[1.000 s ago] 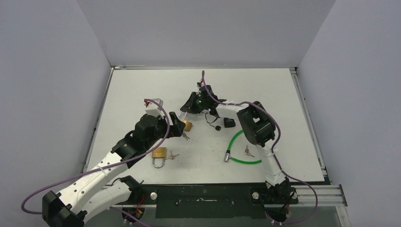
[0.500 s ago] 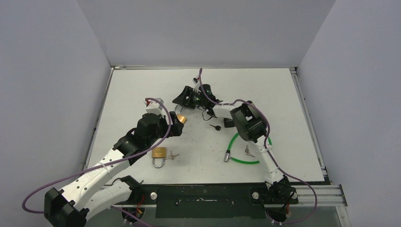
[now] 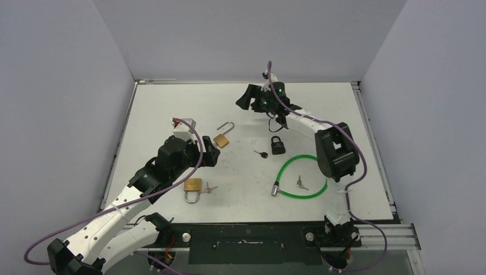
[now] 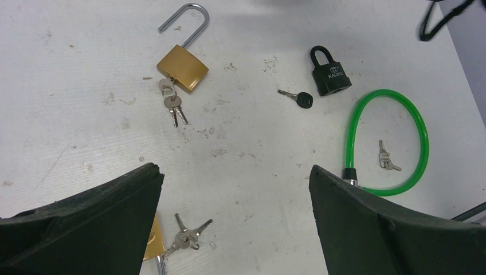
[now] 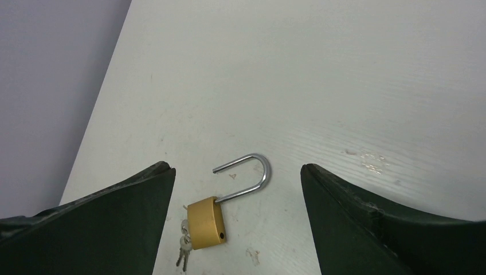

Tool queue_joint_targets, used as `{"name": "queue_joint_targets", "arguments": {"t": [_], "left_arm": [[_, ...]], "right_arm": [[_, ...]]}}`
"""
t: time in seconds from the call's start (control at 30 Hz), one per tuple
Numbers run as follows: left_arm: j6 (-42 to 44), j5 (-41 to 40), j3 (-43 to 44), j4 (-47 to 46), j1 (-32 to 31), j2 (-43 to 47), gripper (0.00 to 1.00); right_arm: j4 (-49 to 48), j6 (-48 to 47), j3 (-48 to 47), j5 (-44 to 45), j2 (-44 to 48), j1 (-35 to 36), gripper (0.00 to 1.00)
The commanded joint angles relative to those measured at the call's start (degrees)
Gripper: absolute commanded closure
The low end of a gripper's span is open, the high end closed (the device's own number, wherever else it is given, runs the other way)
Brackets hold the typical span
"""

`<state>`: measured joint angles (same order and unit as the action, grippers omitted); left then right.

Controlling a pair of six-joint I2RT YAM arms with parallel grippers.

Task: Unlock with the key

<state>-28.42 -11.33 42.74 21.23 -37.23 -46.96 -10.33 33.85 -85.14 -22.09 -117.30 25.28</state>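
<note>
A brass padlock [image 3: 223, 137] lies flat on the table with its shackle swung open. A bunch of keys [image 4: 172, 106] hangs from its keyhole end. In the right wrist view the padlock [image 5: 207, 223] lies below and between the spread fingers, apart from them. My right gripper [image 3: 247, 98] hovers open and empty at the far middle of the table. My left gripper [image 3: 209, 150] stands open and empty just left of the padlock [image 4: 182, 67], touching nothing. In the wrist views both the left gripper [image 4: 235, 172] and the right gripper [image 5: 236, 169] hold nothing between their fingers.
A second brass padlock [image 3: 193, 187], shackle shut, lies near the front with keys [image 4: 184, 238] beside it. A black padlock [image 3: 278, 144] and a black-headed key [image 3: 262, 154] lie mid-table. A green cable lock [image 3: 301, 179] loops around small keys [image 3: 300, 183] at right.
My right gripper opened, let go at the brass padlock and drew back to the far middle of the table. The left gripper barely moved. The padlock now lies free with its shackle open.
</note>
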Motion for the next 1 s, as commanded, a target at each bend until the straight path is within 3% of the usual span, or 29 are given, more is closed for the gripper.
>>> {"name": "queue_joint_targets", "arguments": {"t": [0.0,0.23,0.4,0.67,0.97], "left_arm": [[0.04,-1.93,2.89,2.31,0.6,1.52,0.03],[-3.69,-0.19,1.0,1.47,0.76,0.7,0.05],[-6.53,0.03,-0.13,1.04,0.76,-0.2,0.07],[-8.98,1.64,-1.49,0.33,0.8,-1.2,0.06],[-9.51,1.54,-2.01,0.6,0.85,-1.28,0.06]], "right_arm": [[9.7,-8.19,8.82,10.5,14.36,1.09,0.18],[20.38,-11.87,24.31,14.02,29.48,3.72,0.35],[24.89,-16.17,29.5,15.31,32.26,6.66,0.41],[28.1,-24.26,24.92,17.18,22.07,9.53,0.48],[32.63,-28.86,16.46,20.64,12.89,9.86,0.42]]}}
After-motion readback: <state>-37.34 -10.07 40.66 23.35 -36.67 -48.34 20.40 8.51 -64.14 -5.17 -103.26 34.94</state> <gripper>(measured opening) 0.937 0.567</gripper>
